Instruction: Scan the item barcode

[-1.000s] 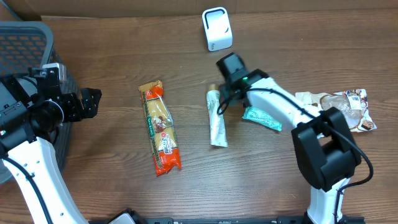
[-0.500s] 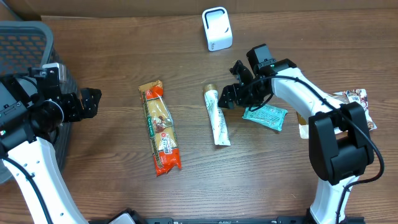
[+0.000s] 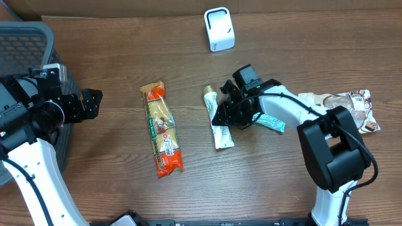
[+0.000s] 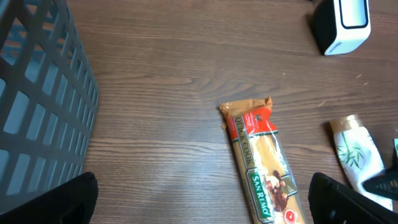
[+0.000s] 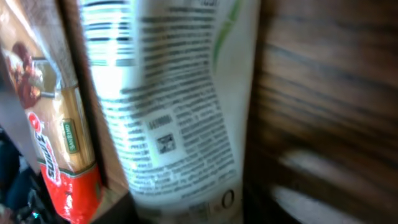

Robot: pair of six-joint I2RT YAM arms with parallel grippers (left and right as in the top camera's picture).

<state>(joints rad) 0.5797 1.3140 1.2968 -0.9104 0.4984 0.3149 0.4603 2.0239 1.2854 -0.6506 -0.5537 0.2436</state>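
Observation:
A white tube [image 3: 217,120] lies at the table's middle, its gold cap [image 3: 208,92] pointing away. My right gripper [image 3: 226,115] is down over the tube's middle and is still closing on it. Close up in the right wrist view, the tube [image 5: 180,93] fills the frame between the dark fingers [image 5: 115,210], its barcode [image 5: 109,31] and small print facing the camera, all blurred. The white scanner [image 3: 219,29] stands at the far edge. My left gripper [image 3: 92,103] hovers at the left, wide open and holding nothing [image 4: 208,205].
An orange San Remo biscuit pack [image 3: 161,129] lies left of the tube, also under the left wrist camera [image 4: 258,168]. A teal packet [image 3: 271,121] lies under the right arm, and a brown-and-white packet [image 3: 344,107] sits at the far right. A grey basket [image 3: 25,37] stands far left.
My right gripper swung from beside the teal packet back left, came down onto the tube and narrowed its jaws. The tube's cap end shifted slightly left. The left arm stayed still.

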